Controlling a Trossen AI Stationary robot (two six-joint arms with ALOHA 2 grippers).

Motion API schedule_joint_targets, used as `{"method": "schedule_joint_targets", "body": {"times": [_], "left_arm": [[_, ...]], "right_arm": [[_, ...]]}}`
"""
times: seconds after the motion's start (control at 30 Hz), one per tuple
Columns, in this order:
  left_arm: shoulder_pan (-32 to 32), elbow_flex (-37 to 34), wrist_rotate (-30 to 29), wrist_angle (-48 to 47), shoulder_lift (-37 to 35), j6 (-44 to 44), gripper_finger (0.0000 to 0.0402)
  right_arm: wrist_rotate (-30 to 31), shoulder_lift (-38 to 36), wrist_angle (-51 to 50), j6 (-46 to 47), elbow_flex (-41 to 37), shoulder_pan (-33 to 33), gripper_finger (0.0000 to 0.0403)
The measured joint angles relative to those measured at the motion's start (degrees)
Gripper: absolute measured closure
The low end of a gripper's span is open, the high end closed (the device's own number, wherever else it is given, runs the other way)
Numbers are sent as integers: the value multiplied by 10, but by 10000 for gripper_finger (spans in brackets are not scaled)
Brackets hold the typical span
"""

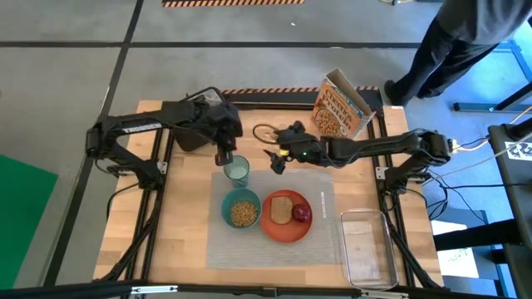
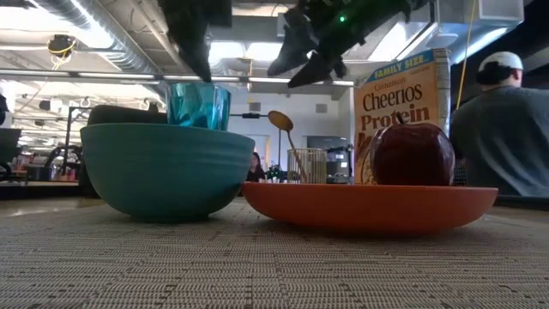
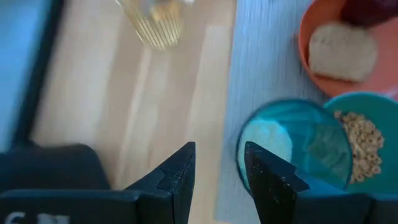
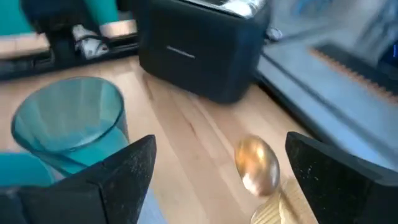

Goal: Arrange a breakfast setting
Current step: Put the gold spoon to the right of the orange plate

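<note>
The teal bowl holds cereal and sits on the grey placemat, toward the table's front edge. Just behind it the teal cup stands upright at the placemat's back edge, nothing visible inside. The left end effector hangs just over the cup's rim, fingers slightly parted beside it and gripping nothing. Right of the bowl, the orange plate carries a toast slice and a red fruit. The right end effector, fingers wide apart and empty, hovers above a gold spoon standing in a small holder near the table's back edge.
</note>
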Motion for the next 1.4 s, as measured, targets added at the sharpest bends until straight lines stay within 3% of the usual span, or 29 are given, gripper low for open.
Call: {"method": "schedule_joint_targets", "body": {"times": [0.1, 0.33, 0.5, 0.73, 0.83, 1.0, 1.4], "left_arm": [[12, 8, -8, 5, -31, 21, 268], [65, 9, -33, 13, -89, 50, 269], [102, 9, -31, 20, -100, 59, 270], [117, 9, -29, 19, -98, 60, 270], [117, 9, -29, 21, -97, 60, 270], [117, 9, -29, 21, -97, 60, 270], [117, 9, -29, 32, -97, 60, 270]], "right_arm": [[2, 18, 32, -74, 1, 0, 56], [70, 45, 37, -117, 0, -2, 56], [85, 77, 34, -180, 0, -2, 56], [153, 103, 48, -194, 0, -10, 56], [155, 104, 55, -193, 0, -21, 67], [129, 104, 54, -193, 0, -38, 129], [105, 104, 52, -196, 0, -39, 335]]}}
